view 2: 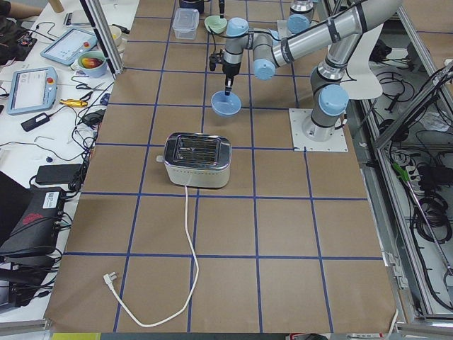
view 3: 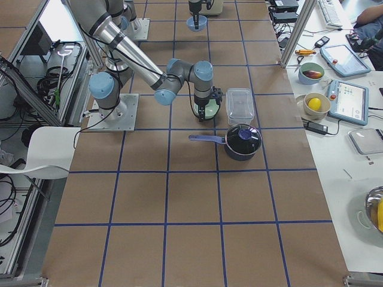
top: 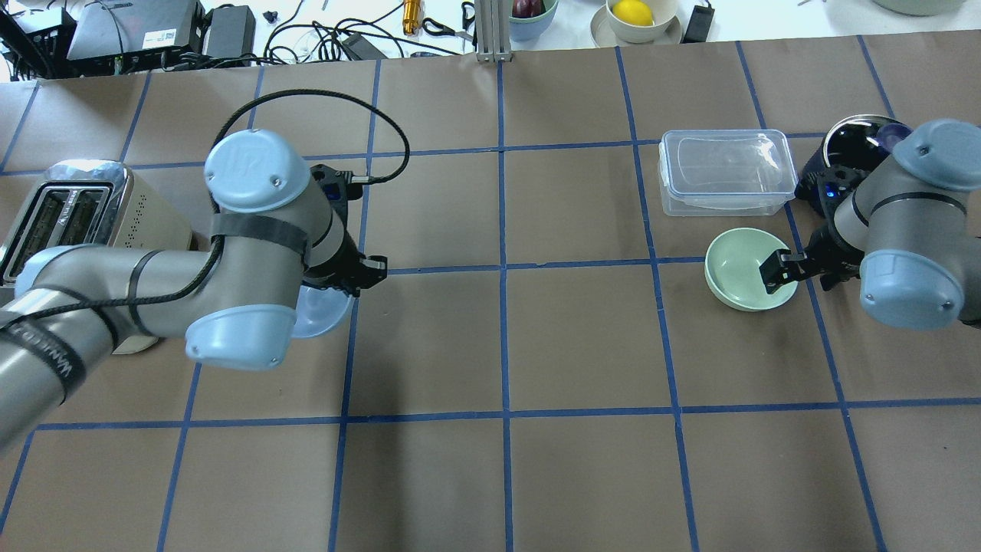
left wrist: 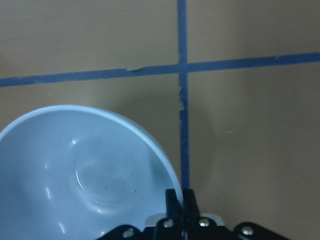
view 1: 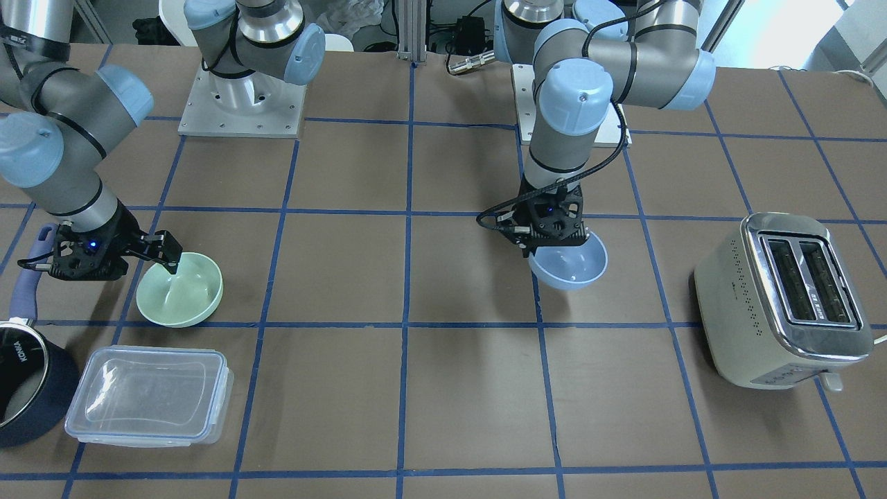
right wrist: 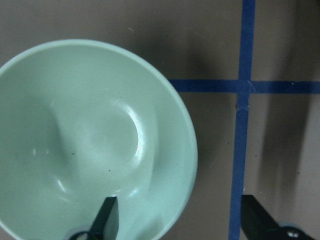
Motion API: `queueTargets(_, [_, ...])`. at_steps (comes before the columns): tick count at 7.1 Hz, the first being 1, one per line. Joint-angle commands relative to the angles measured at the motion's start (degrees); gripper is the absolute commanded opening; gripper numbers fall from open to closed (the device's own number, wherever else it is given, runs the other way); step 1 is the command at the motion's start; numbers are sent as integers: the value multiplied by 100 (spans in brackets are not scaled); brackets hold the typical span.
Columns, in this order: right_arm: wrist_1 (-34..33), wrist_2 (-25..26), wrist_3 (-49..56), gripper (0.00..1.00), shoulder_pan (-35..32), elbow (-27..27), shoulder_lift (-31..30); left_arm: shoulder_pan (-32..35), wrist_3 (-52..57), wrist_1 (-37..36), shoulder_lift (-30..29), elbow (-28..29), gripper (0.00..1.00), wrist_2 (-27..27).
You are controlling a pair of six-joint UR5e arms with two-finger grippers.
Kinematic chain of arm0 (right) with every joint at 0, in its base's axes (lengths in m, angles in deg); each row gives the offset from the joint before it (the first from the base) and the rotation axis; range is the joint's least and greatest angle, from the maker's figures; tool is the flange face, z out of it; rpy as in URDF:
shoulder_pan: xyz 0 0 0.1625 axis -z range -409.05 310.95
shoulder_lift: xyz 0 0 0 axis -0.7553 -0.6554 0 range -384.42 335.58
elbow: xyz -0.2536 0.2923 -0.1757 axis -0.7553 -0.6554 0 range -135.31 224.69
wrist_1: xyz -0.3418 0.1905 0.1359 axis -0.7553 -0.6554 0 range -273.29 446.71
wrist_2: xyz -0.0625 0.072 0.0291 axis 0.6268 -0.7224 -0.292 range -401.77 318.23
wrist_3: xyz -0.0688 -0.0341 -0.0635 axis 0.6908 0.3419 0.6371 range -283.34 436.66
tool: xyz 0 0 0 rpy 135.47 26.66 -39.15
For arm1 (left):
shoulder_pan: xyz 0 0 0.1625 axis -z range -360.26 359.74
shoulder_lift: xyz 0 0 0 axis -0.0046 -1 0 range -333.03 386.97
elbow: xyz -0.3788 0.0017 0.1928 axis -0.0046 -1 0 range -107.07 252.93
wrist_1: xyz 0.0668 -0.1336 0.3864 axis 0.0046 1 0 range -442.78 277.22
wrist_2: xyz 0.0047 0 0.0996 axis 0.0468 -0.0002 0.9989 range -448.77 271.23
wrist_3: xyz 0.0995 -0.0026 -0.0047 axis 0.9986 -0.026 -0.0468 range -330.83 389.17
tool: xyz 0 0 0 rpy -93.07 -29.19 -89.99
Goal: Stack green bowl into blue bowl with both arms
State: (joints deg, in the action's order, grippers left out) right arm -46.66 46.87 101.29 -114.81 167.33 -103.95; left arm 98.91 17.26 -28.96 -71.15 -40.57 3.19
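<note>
**Two arms, two bowls, and a wide gap to close**

Nearest the lens at the table's [view 1: 443, 416] left corner, a navy saucepan [view 1: 28, 388] and a clear plastic container [view 1: 149, 395] sit just beside the green bowl [view 1: 183, 294]. The bowl rests upright on the table. The right gripper [view 1: 172, 256] straddles its rim with jaws wide apart, one finger inside the bowl and one outside, gripping nothing yet.

Well to the right, the left gripper [left wrist: 179, 201] is clamped tight on the rim of the blue bowl [view 1: 572, 267], which hangs tilted and appears lifted off the surface. A toaster [view 1: 786, 298] stands beyond it.

The left grip is a thin rim pinch, so the blue bowl could pivot or slip as it travels. A blue bowl left tilted would likely refuse the green one. A careless lift could also nudge the nearby container.
</note>
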Motion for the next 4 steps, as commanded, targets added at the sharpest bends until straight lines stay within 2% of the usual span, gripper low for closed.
queueTargets(1, [-66, -197, -185, 26, 72, 23, 96, 846, -1371, 180, -1161, 1359, 0, -21])
queueTargets(3, [-57, -356, -283, 0, 64, -21, 96, 1322, -2207, 234, -1866, 2074, 0, 49])
queueTargets(4, [-14, -348, -283, 0, 72, -64, 87, 1533, -2558, 225, -2139, 2260, 0, 93])
